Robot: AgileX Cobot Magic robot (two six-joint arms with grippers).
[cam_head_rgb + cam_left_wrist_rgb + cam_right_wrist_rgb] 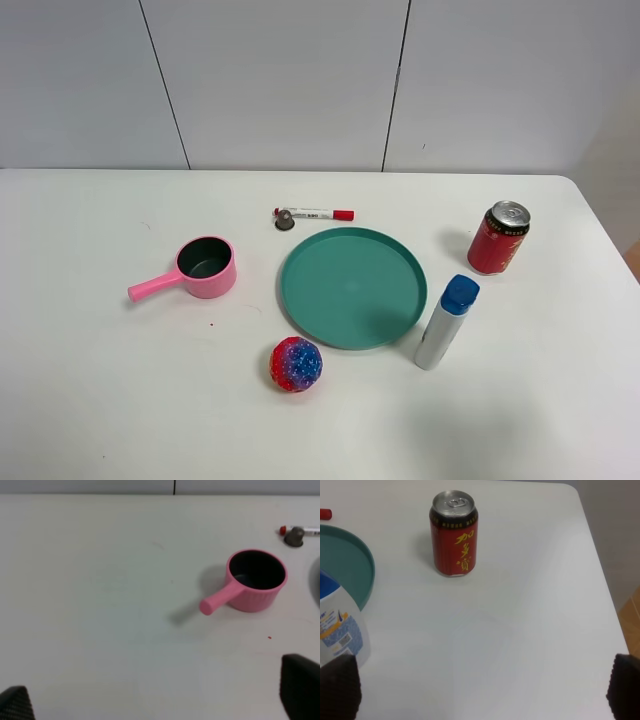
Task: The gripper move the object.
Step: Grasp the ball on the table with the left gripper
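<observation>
The glittery red-blue ball (296,364) sits at lower centre of the high view, just beside the teal plate's (350,290) lower-left rim. Being round, it shows no long axis. The left gripper (157,700) and right gripper (481,690) both stand spread wide, holding nothing.

A teal plate (350,290) sits mid-table (90,400). Left of the plate is a pink saucepan (205,268). Just behind the plate lie a red-capped marker (315,214) and a small grey cap (285,221). To its right are a red can (498,238) and, just beside the rim, a blue-capped white bottle (445,322).
</observation>
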